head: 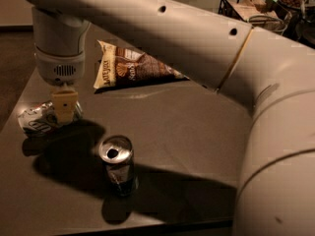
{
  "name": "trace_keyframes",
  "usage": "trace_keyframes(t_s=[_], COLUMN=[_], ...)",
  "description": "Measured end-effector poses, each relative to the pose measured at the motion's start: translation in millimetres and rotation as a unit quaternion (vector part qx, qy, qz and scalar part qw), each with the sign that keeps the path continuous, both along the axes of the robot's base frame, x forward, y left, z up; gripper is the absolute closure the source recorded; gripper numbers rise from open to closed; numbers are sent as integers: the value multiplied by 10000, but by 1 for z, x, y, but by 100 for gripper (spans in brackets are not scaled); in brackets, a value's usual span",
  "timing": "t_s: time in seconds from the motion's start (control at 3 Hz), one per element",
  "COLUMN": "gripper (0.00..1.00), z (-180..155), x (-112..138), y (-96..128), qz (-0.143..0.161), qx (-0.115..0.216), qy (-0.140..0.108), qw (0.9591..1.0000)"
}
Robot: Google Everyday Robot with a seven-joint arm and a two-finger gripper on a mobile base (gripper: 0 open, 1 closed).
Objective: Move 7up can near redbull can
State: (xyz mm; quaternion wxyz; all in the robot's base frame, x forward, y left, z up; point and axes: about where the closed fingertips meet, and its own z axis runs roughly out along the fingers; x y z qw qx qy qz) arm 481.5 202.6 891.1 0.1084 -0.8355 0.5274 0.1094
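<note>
1. The 7up can (37,121) is held on its side just above the table (197,127), close to the left edge.
2. The gripper (65,109) hangs straight down at that can's right end, holding it.
3. The redbull can (117,163) stands upright nearer the front edge, right of the 7up can and apart from it.
4. A snack bag (133,68) lies behind both cans.
5. A wire basket (241,6) and a glass (268,23) sit at the far right rear, behind the arm (197,38), which crosses above the table.

Looks like an office break area: a dark desk (197,127) carries a chip bag (132,69) and a redbull can (118,166), and the gripper (65,111) on its left side holds a 7up can (38,121); a wire snack basket (235,4) stands behind.
</note>
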Motion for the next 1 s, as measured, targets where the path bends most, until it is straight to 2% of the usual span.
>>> trace_keyframes(t_s=[0.33, 1.0], gripper=[100, 100], z=[11, 11], x=[-5, -15], y=[-37, -114], qz=[-16, -98], qx=[101, 164], qy=[3, 88], qw=[9999, 9998])
